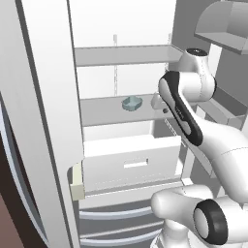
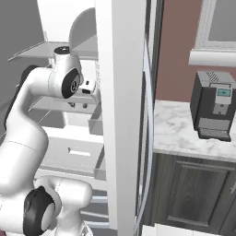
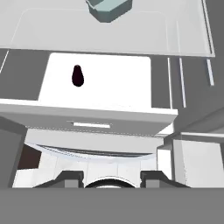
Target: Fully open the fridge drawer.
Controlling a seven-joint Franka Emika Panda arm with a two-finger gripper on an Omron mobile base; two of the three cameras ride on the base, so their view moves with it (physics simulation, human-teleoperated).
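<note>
Gripper sits above and in front of the fridge drawer, apart from it, no contact; hand view looks down past the two dark fingertips, which stand spread w/ a wide gap and nothing between them. Drawer is below the gripper, pulled partway out from under the glass shelf; front panel w/ slot handle lies just beyond the fingertips in hand view. Hand view alone shows drawer interior: white floor w/ one small dark oval item, toward the left of the gripper's line; what it is, can't tell. Same view shows a blue-grey container on the shelf past the drawer, cut off at frame top. Left base view gives the frontal look: drawer front standing proud of the cabinet, curved grey-edged lower fronts beneath, container as a small teal bowl on the middle shelf, hand near it at shelf height, fingers hidden behind the arm. Right base view: fridge door edge blocks most of the interior; drawer seen obliquely below the hand; adds coffee machine on marble counter, well right of the gripper.
</note>
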